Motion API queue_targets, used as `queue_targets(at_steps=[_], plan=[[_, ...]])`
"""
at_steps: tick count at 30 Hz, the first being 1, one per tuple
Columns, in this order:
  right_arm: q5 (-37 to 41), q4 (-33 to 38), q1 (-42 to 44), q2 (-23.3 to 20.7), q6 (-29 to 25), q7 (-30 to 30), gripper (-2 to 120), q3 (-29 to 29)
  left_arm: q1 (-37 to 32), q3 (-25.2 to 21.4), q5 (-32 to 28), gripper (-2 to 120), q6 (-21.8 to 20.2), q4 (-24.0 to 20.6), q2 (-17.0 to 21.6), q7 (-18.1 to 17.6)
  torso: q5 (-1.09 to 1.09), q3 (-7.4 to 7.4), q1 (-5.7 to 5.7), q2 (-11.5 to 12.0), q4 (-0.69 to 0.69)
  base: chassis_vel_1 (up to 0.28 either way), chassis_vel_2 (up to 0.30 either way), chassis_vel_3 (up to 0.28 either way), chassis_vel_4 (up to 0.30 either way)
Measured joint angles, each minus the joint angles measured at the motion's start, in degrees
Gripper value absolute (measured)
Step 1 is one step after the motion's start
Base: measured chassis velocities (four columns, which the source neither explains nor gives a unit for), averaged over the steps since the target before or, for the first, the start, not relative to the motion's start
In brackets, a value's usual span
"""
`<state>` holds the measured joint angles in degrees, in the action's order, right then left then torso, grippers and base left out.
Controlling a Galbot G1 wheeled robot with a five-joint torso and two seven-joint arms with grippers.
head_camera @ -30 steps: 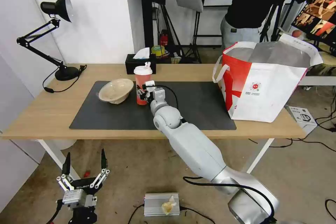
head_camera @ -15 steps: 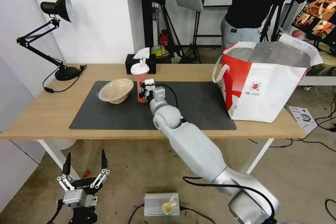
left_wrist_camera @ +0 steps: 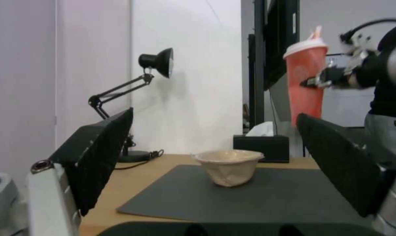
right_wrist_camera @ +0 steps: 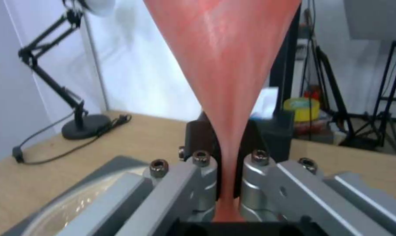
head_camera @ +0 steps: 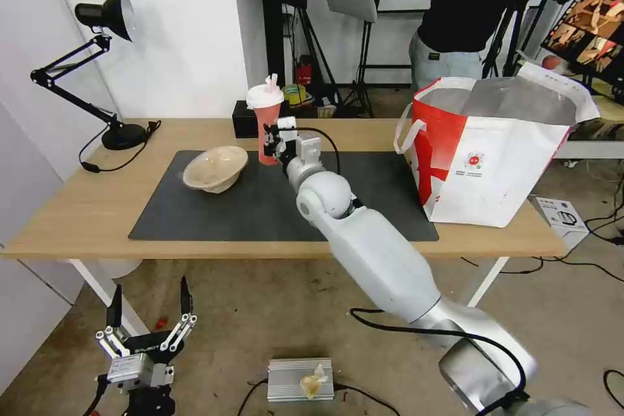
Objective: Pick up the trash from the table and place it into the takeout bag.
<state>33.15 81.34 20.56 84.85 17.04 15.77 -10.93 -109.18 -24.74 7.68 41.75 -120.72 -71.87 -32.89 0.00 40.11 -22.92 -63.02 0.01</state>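
Red cup [head_camera: 266, 125] w/ white lid, squeezed in right gripper [head_camera: 273, 139] jaws above mat; left gripper [head_camera: 148, 318] jaws wide.

Right arm stretched forward toward 11 o'clock, right gripper [head_camera: 273, 140] raised, fingers [right_wrist_camera: 198, 144] clamped on the red cup [head_camera: 266, 125]. Left arm parked low at 7 o'clock, left gripper [head_camera: 148, 302] pointing up, its 2 fingers [left_wrist_camera: 97, 157] spread wide.

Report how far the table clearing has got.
Done: nothing can be confirmed inside the takeout bag. In hand: the right gripper holds the red drink cup clear above the mat. Left: the beige paper bowl sits on the mat; the left gripper is held open in front of the table.
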Motion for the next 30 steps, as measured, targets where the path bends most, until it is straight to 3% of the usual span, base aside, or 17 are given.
queue_targets(at_steps=[4, 23, 30], plan=[[2.17, 3.01, -1.35, -2.63, 1.00, 0.87, 3, -0.07, 0.28, -0.17, -0.31, 100, 0.01, 0.01, 0.27, -0.05, 0.01, 0.00, 0.00, 0.00, -0.01, 0.000, 0.000, 0.000, 0.000], [18.78, 15.94, -12.55, -25.86, 6.41, 4.57, 3, -1.80, 1.35, 0.40, -0.49, 100, 0.13, 0.75, 1.11, -0.09, 0.00, 0.00, 0.00, 0.00, -0.01, 0.000, 0.000, 0.000, 0.000], [22.86, 17.95, -15.64, -31.19, 7.00, 5.56, 3, -1.62, 1.56, 0.36, -0.67, 100, 0.12, 0.97, 1.76, -0.10, 0.00, 0.00, 0.01, 0.00, -0.01, 0.000, 0.000, 0.000, 0.000]])
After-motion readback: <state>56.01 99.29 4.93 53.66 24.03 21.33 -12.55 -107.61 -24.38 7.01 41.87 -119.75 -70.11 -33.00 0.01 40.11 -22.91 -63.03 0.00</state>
